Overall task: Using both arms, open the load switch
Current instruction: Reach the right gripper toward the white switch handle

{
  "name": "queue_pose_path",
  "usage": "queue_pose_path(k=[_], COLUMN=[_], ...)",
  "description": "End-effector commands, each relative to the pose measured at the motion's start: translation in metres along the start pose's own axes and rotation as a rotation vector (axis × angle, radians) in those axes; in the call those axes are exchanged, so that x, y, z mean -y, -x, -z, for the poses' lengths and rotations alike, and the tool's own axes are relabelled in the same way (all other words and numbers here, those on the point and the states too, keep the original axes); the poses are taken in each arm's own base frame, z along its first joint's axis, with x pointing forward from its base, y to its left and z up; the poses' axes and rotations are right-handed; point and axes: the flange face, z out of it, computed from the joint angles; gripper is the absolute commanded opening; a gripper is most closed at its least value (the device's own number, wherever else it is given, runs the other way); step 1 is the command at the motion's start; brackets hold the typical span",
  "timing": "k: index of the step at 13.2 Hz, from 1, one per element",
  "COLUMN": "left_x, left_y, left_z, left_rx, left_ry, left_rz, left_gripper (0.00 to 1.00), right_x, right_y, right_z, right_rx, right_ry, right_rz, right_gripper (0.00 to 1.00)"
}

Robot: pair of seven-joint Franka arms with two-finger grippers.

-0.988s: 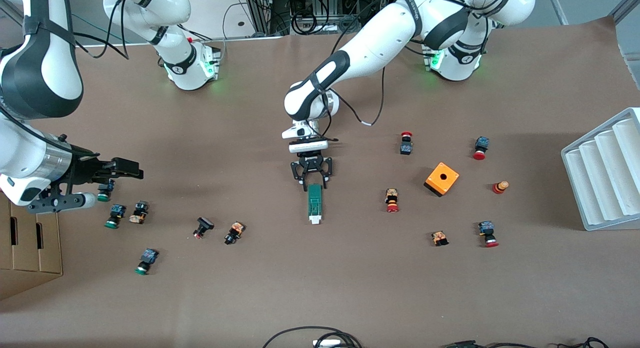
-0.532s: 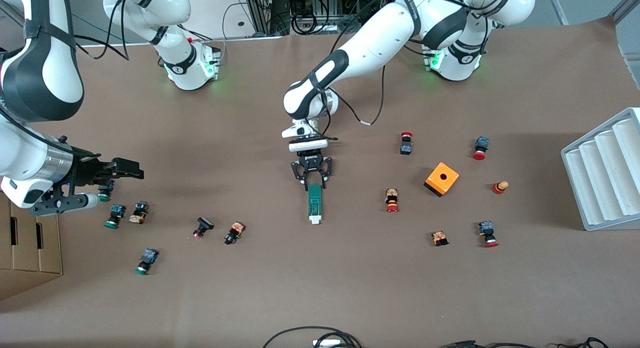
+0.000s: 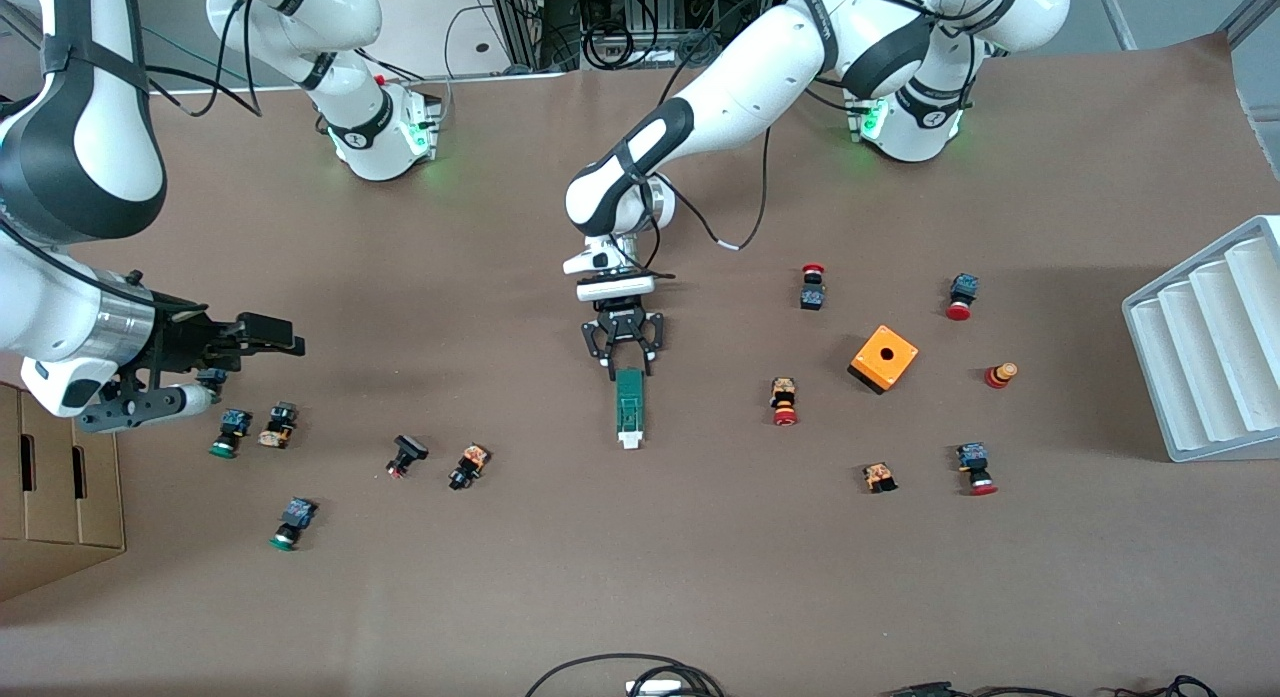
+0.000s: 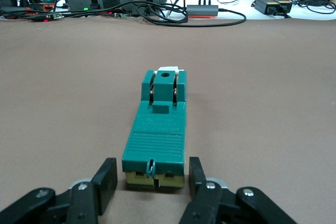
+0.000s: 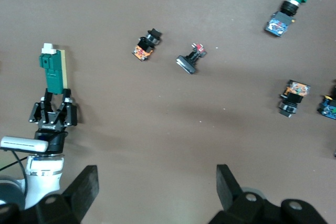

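The load switch (image 3: 629, 409) is a narrow dark-green block lying flat at mid-table, its white piece at the end nearer the front camera. In the left wrist view the load switch (image 4: 157, 129) stretches away from the camera. My left gripper (image 3: 628, 375) is down at the table on the switch's end toward the robot bases. There the left gripper (image 4: 152, 177) stands open, one finger on each side of that end with a thin gap. My right gripper (image 3: 250, 372) hangs wide open over the push buttons at the right arm's end, holding nothing. Its view shows the load switch (image 5: 54, 72).
Small push buttons (image 3: 469, 466) lie scattered on both sides of the switch. An orange cube (image 3: 884, 358) with a hole sits toward the left arm's end, with a white ridged tray (image 3: 1210, 347) at that table edge. A cardboard box (image 3: 50, 487) stands at the right arm's end.
My right gripper has drifted a little toward the middle of the table. The left gripper's fingers have drawn in slightly round the switch's end; the switch has not moved.
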Motion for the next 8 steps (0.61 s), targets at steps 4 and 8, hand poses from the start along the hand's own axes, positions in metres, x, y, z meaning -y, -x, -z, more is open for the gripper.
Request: queue_pose_path(k=[4, 8], left_x=[-0.001, 0.0], left_y=[0.03, 0.032], left_z=[0.007, 0.006], left_rx=[0.0, -0.004], left_ry=[0.013, 0.01], left_rz=[0.021, 0.018], left_gripper=[0.63, 0.62], right_x=[0.042, 0.074], right_y=[-0.024, -0.037], right_z=[-0.023, -0.058], right_rx=[-0.059, -0.036], right_ry=[-0.1, -0.082], right_rz=[0.064, 0.145], right_gripper=[1.0, 1.0])
